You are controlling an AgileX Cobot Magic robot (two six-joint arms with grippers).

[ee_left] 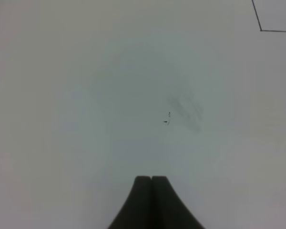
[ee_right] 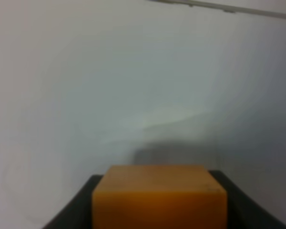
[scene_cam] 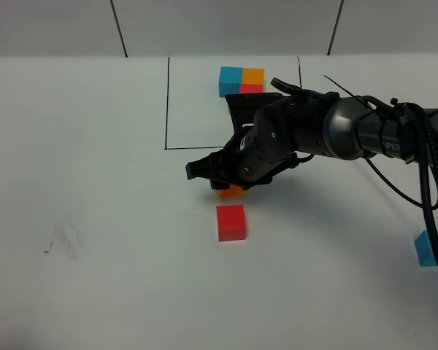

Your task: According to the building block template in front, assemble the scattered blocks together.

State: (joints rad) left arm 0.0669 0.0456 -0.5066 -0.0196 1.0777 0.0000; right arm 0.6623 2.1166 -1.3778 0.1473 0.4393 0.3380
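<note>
The right pincer [scene_cam: 226, 184] grips the orange cube [ee_right: 159, 198] between its two dark fingers, jaws part-way closed on the block's sides, low over the white counter [scene_cam: 95, 146]; whether the cube touches the surface cannot be told. In the high view the black right arm [scene_cam: 328, 131] reaches in from 3 o'clock, crossing the near edge of the hand-drawn black frame [scene_cam: 166, 102]. The red cube [scene_cam: 231, 222] lies on the counter just beside the held orange one, at its 6 o'clock, with a narrow gap between them. The sky-blue cube [scene_cam: 432, 248] sits well apart at about 4 o'clock, by the edge of the view and partly behind the arm's cables [scene_cam: 432, 189]. The building block template [scene_cam: 241, 80], a tight L of blue, orange and red cubes, stands at 12 o'clock inside the frame's far side. The left pincer [ee_left: 151, 200] hangs over bare counter with its jaws pressed together, holding nothing, near a faint grey smudge [ee_left: 186, 109].
</note>
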